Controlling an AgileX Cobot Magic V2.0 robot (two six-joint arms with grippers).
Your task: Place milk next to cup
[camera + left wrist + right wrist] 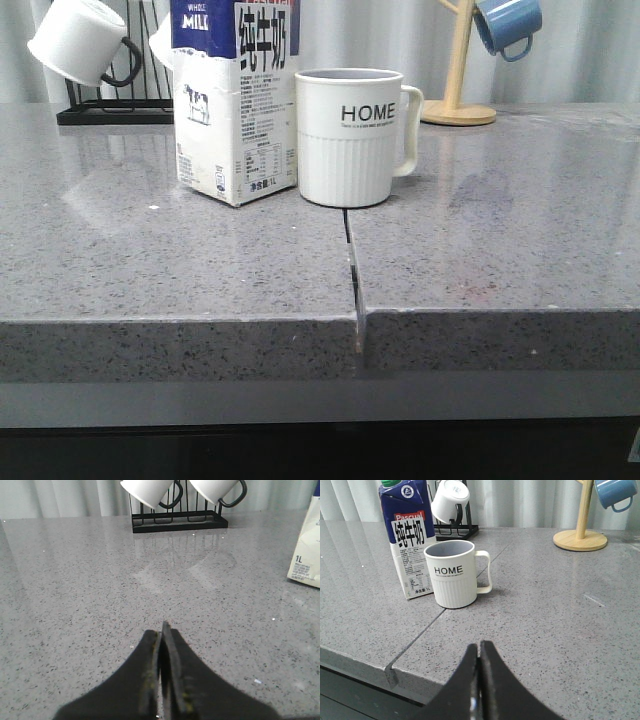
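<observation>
The milk (235, 100), a tall white carton with a dark blue top and a cow picture, stands upright on the grey counter just left of the cup (350, 137), a white ribbed mug with "HOME" lettering and its handle to the right. They stand close together, almost touching. In the right wrist view both show, the milk (407, 540) and the cup (455, 575), well ahead of my right gripper (479, 647), which is shut and empty. A corner of the milk (306, 555) shows in the left wrist view. My left gripper (161, 632) is shut and empty over bare counter.
A black wire rack (110, 105) with smooth white black-handled mugs (80, 40) stands at the back left. A wooden mug tree (458, 70) with a blue mug (508, 25) stands at the back right. A seam (352, 270) runs through the counter to its front edge.
</observation>
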